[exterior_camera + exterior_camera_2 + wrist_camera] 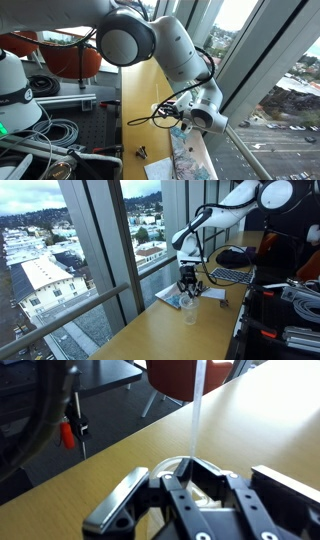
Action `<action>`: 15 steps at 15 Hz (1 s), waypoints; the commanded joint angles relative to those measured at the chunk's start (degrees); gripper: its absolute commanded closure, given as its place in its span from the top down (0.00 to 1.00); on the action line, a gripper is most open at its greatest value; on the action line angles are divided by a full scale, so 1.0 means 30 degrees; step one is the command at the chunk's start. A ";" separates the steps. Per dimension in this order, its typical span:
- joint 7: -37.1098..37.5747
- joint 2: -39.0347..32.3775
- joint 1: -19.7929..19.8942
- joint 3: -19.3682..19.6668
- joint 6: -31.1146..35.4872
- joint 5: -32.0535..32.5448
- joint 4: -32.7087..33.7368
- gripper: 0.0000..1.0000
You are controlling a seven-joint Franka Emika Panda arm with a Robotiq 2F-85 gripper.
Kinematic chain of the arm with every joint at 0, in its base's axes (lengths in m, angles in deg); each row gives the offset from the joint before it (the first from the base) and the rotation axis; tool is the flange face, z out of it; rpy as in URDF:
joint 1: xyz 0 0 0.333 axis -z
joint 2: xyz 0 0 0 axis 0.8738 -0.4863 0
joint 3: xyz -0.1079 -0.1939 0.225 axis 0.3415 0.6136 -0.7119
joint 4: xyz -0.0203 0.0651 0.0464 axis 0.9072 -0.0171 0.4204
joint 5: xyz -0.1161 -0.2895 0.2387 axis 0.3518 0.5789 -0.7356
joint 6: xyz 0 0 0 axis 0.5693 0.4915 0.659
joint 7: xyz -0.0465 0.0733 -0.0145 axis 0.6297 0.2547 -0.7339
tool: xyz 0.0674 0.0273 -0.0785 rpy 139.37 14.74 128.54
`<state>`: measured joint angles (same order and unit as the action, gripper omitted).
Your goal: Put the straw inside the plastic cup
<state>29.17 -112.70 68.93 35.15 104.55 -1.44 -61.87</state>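
My hand (190, 485) is clamped on the straw (196, 415), holding it upright right over the plastic cup (190, 309) so it drops straight into the rim.

We're looking at what seems to be a high-rise office or lab: tall windows (100, 250) over city rooftops, a long wooden bench (170, 335), a keyboard (230, 276), coiled cables (55, 130), an orange chair (70, 58).
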 commanded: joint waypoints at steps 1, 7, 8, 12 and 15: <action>0.0504 -0.0713 0.0347 -0.0096 -0.0998 -0.0172 0.1252 0.03; 0.0254 -0.0563 0.0721 -0.0168 -0.1066 -0.0195 0.1633 0.65; 0.0226 -0.0481 0.0766 -0.0180 -0.1077 -0.0193 0.1690 0.72; 0.0064 -0.0090 0.0982 -0.0206 -0.1609 -0.0141 0.1942 1.00; -0.0953 0.2029 0.0439 0.0038 -0.0822 0.0314 -0.0747 1.00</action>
<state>28.96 -112.84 71.16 35.11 101.52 -1.43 -57.04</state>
